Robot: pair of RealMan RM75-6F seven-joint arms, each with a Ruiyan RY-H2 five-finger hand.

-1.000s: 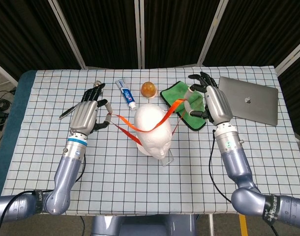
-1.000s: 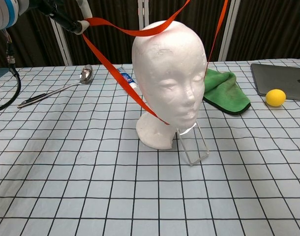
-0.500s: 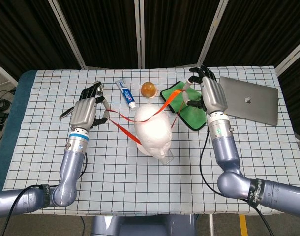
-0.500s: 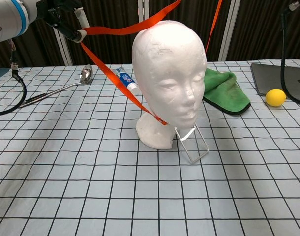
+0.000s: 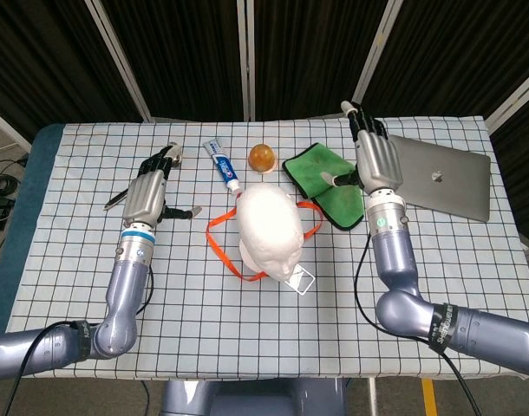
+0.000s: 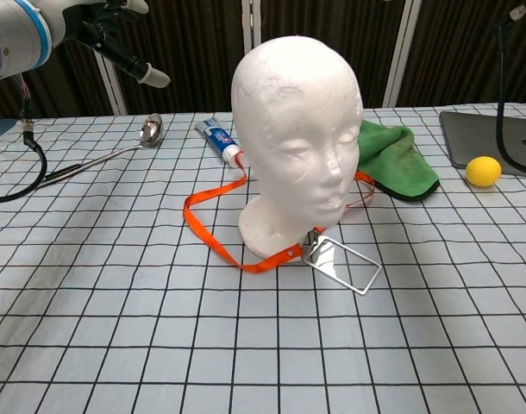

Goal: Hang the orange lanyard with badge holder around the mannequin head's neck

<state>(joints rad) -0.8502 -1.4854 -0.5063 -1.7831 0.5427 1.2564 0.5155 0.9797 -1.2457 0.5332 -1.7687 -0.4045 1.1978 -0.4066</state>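
Note:
The white foam mannequin head (image 5: pixel 269 230) (image 6: pixel 296 129) stands mid-table. The orange lanyard (image 5: pixel 218 241) (image 6: pixel 209 231) lies slack on the cloth, looped around the base of its neck. Its clear badge holder (image 5: pixel 300 282) (image 6: pixel 347 264) rests flat in front of the base. My left hand (image 5: pixel 147 192) (image 6: pixel 108 39) hovers left of the head, fingers apart and holding nothing. My right hand (image 5: pixel 375 160) is raised over the green cloth's right edge, fingers stretched out and empty. It does not show in the chest view.
A spoon (image 5: pixel 136 182) (image 6: pixel 99 159) lies by the left hand. A toothpaste tube (image 5: pixel 221 165) (image 6: pixel 218 138) and an orange ball (image 5: pixel 263 158) (image 6: pixel 483 170) sit behind the head. The green cloth (image 5: pixel 321 178) (image 6: pixel 399 159) and a laptop (image 5: pixel 442 178) (image 6: pixel 496 138) are to the right.
Both hands let go of the lanyard. The strap dropped from over the head to lie around the neck base, and the badge holder settled flat on the table.

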